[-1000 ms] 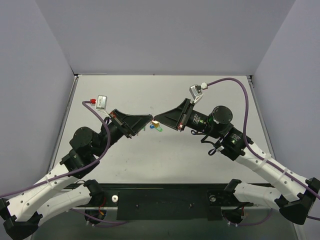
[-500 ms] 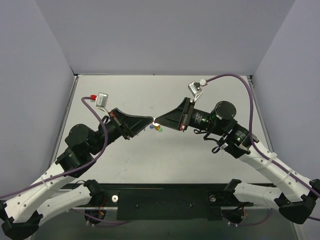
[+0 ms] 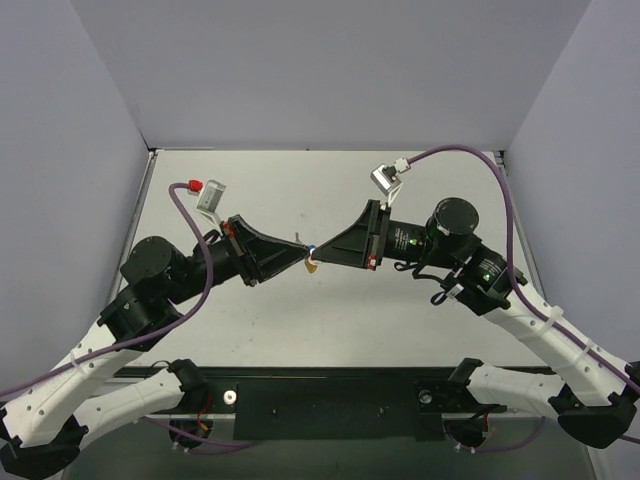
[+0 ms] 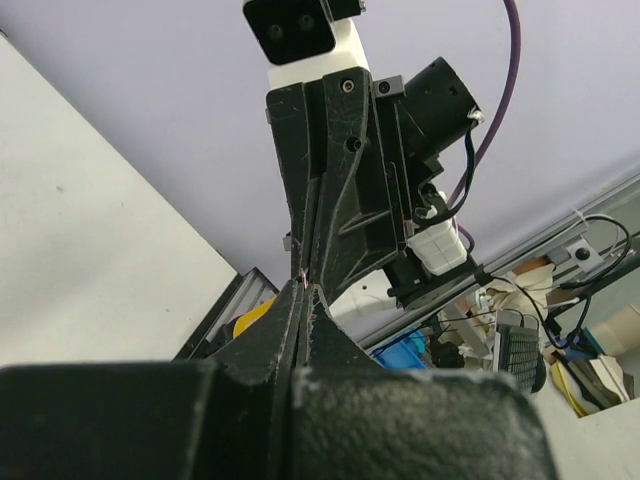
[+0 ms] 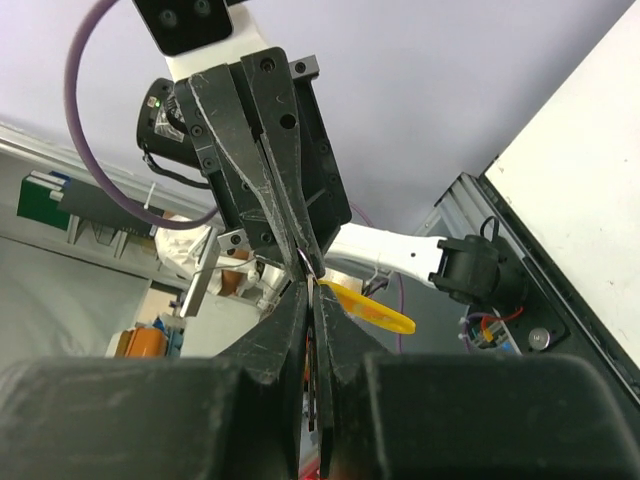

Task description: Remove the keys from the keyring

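Observation:
In the top view my left gripper (image 3: 304,257) and right gripper (image 3: 319,256) meet tip to tip above the middle of the table. The yellow tag of the keyring (image 3: 314,266) hangs just below the tips. In the right wrist view my right gripper (image 5: 311,282) is shut on a thin silver key (image 5: 312,340). The metal ring (image 5: 307,261) sits at the tips, and the yellow tag (image 5: 375,308) sticks out to the right. The left gripper's fingers (image 5: 270,170) pinch the ring from the far side. In the left wrist view my left gripper (image 4: 303,288) is shut, with the tag (image 4: 250,320) behind it.
The pale table (image 3: 420,190) is walled at the back and both sides. A black bar (image 3: 330,400) runs along its near edge between the arm bases. A small blue bit (image 3: 311,249) shows right by the tips. The green tag is hidden.
Both grippers have stayed joined at the tips and shifted slightly toward the near edge. Both wrists have swung. The green tag seen below the tips earlier no longer shows.

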You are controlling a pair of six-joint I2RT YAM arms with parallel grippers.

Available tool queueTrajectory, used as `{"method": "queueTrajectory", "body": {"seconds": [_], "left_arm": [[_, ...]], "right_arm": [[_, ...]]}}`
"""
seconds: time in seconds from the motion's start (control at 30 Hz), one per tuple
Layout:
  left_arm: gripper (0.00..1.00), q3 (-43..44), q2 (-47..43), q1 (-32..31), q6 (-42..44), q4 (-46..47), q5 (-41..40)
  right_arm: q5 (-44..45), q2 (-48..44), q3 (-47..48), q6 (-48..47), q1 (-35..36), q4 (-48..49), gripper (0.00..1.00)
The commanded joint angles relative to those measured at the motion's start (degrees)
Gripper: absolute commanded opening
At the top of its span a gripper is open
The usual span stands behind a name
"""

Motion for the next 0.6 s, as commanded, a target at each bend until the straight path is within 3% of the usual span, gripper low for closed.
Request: {"method": "queueTrajectory", "body": {"seconds": [0.0, 0.57], "left_arm": [[0.0, 1.34, 2.03, -1.24, 1.26, -4.14, 9.99], [0.0, 8.28, 6.69, -1.15, 7.59, -14.33, 21.08]], "right_arm": [[-2.09, 3.21, 1.97, -2.38, 0.92, -0.82, 0.0], [-7.63, 6.11, 5.22, -7.13, 1.01, -7.67, 0.0]]}}
